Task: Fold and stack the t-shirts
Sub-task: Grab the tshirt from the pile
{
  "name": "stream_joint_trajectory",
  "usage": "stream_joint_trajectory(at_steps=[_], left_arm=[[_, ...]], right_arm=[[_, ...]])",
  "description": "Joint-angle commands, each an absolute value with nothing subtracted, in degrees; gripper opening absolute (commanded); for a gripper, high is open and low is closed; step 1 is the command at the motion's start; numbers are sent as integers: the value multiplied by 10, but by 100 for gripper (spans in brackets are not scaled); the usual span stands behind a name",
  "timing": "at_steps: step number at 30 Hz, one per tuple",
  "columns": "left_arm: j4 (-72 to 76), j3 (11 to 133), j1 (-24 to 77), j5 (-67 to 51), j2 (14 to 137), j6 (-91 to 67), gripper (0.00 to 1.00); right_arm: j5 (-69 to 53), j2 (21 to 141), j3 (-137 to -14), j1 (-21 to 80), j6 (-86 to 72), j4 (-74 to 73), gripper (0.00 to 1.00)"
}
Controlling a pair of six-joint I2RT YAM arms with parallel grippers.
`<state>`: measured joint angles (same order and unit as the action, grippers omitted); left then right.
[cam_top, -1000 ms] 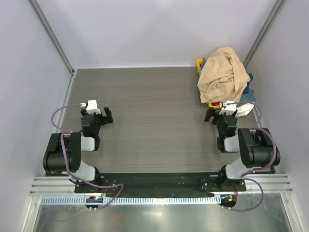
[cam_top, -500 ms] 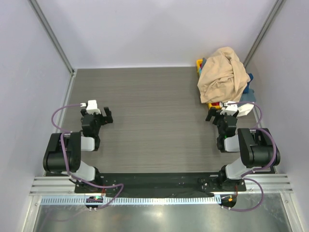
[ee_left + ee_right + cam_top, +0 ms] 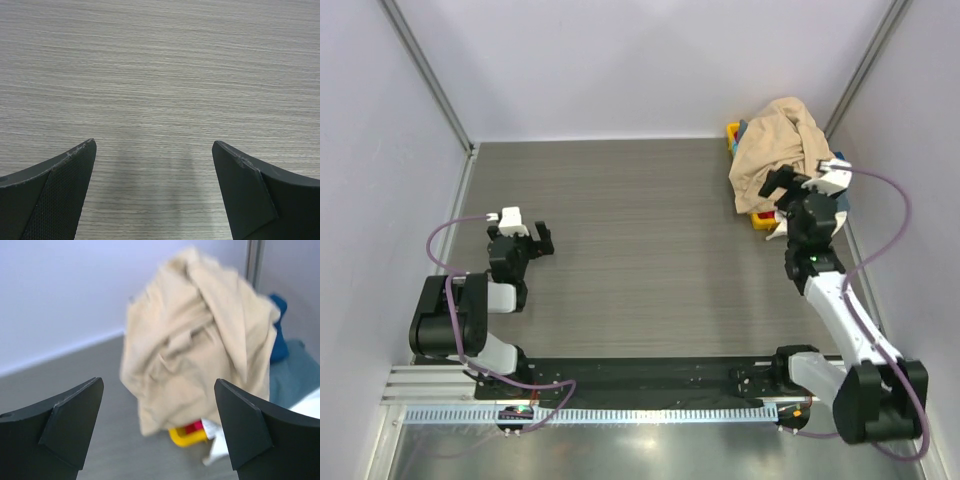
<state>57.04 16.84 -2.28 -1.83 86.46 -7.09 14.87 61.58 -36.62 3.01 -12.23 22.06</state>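
Observation:
A pile of t-shirts sits in the far right corner, with a crumpled tan t-shirt [image 3: 775,150] on top. It also shows in the right wrist view [image 3: 195,355], over the edge of a yellow bin, a bit of red cloth [image 3: 192,432], a navy blue shirt [image 3: 277,335], a grey-blue one [image 3: 295,375] and a white one [image 3: 307,407]. My right gripper [image 3: 788,182] is open and empty, raised just in front of the pile, its fingers [image 3: 65,415] wide apart. My left gripper [image 3: 525,240] is open and empty, low over bare table [image 3: 160,90] at the left.
The grey wood-grain table [image 3: 640,230] is walled on three sides. Metal posts [image 3: 865,60] stand in the back corners. The arm bases and a black rail [image 3: 640,375] run along the near edge.
My right arm has stretched out and lifted, carrying its open gripper up in front of the pile. The left arm has not moved.

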Motion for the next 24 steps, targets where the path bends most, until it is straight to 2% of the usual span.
stream_joint_trajectory(at_steps=[1, 3, 4, 6, 7, 8, 9, 10, 12, 14, 15, 18, 24], left_arm=[[585, 178, -25, -27, 858, -73, 100], [573, 186, -17, 20, 827, -84, 100], [491, 197, -10, 85, 801, -87, 100], [334, 276, -5, 132, 743, -111, 100], [175, 314, -5, 162, 709, -179, 100], [111, 383, -5, 157, 701, -210, 100], [84, 399, -5, 146, 700, -229, 100], [76, 402, -5, 146, 705, -350, 100], [31, 390, -7, 158, 721, -486, 100], [40, 393, -13, 36, 766, -487, 100], [44, 397, -12, 22, 782, -485, 100], [3, 412, -10, 23, 795, -479, 100], [2, 377, -10, 47, 736, -444, 98]], right_arm=[[158, 553, -403, 14, -265, 69, 100], [141, 549, -408, 7, -277, 56, 100], [146, 555, -438, 7, -279, 37, 100], [159, 594, -482, 8, -272, -37, 100], [163, 615, -530, 8, -268, -59, 100], [170, 634, -553, 8, -264, -78, 100], [172, 674, -575, 7, -260, -110, 100], [173, 692, -617, 8, -258, -122, 100], [171, 744, -649, 7, -254, -135, 97], [177, 781, -695, 7, -254, -143, 94], [180, 797, -711, 7, -252, -155, 93], [174, 861, -764, -11, -249, -161, 88], [178, 950, -824, -15, -261, -172, 74]])
